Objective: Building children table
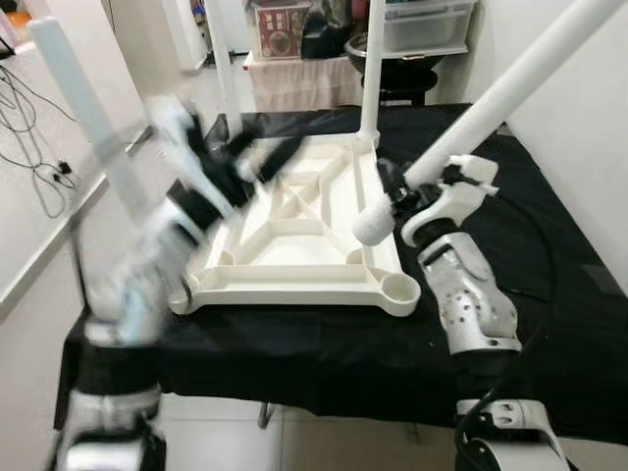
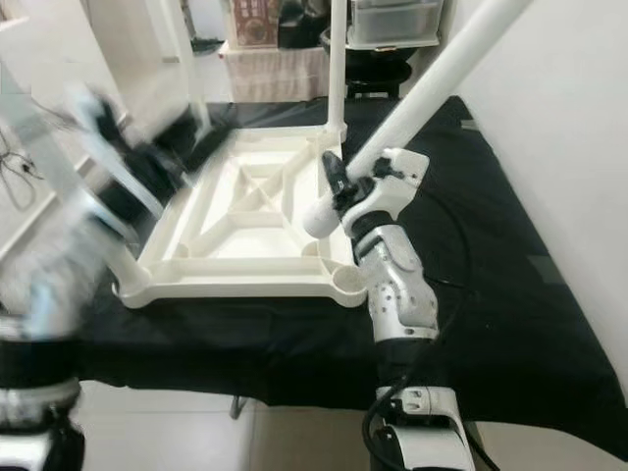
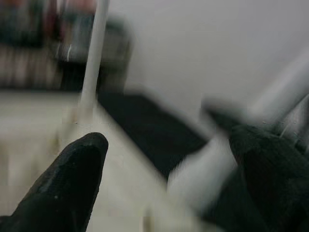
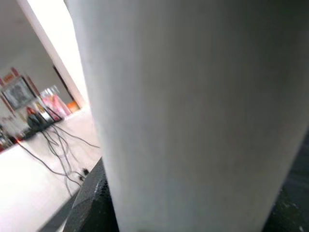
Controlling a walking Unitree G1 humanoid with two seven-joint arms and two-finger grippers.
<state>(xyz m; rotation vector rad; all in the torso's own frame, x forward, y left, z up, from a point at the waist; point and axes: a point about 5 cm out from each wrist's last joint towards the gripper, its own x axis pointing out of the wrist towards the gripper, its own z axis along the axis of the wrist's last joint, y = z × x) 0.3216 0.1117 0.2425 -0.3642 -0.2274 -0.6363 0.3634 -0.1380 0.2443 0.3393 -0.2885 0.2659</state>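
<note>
Table leg (image 1: 510,93), tilted up-right, perhaps clamped

A black cloth (image 1: 549,245) covered the worktop, hanging over its near edge. Beneath it the floor (image 1: 324,446) was pale tile, brightly lit. A plain white wall (image 2: 579,147) ran along the right side of the worktop. On the left, black cables (image 1: 34,147) trailed across a light surface beside a white wall. At the far end stood a low unit draped in pale, pleated fabric (image 1: 294,83), carrying a reddish box (image 1: 280,29) and a dark bag (image 1: 329,29). Beside these, a translucent plastic storage bin (image 1: 427,25) rested on a shelf above a dark round stool (image 1: 392,64). The right wrist view showed a framed picture (image 4: 18,93) on a distant wall, blurred.
</note>
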